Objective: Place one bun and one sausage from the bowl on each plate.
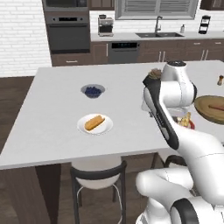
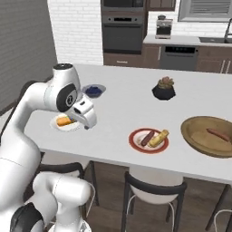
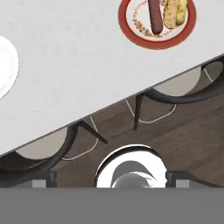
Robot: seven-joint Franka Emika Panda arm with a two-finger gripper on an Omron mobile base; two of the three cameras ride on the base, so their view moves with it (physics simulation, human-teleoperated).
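Observation:
The white plate [image 1: 83, 127] carries one golden bun [image 1: 94, 123]; in the right base view that plate [image 2: 58, 127] is half covered by my hand. A sausage [image 2: 146, 137] and a bun [image 2: 159, 137] lie side by side on the red-rimmed plate [image 2: 136, 146], which sits at the top of the hand view [image 3: 127, 26]. One sausage [image 2: 219, 134] lies in the brown wooden bowl [image 2: 199, 138] at the right. My gripper [image 2: 89, 121] hangs open above the counter's near edge, between the two plates, with nothing between its fingertips [image 3: 178, 178].
A small grey bowl of berries [image 1: 92, 91] stands behind the white plate. The black plant pot [image 2: 164, 89] stands further back. Dark-framed stools [image 2: 152, 192] are tucked under the counter's near edge. A small bottle [image 1: 220, 80] stands at the far right.

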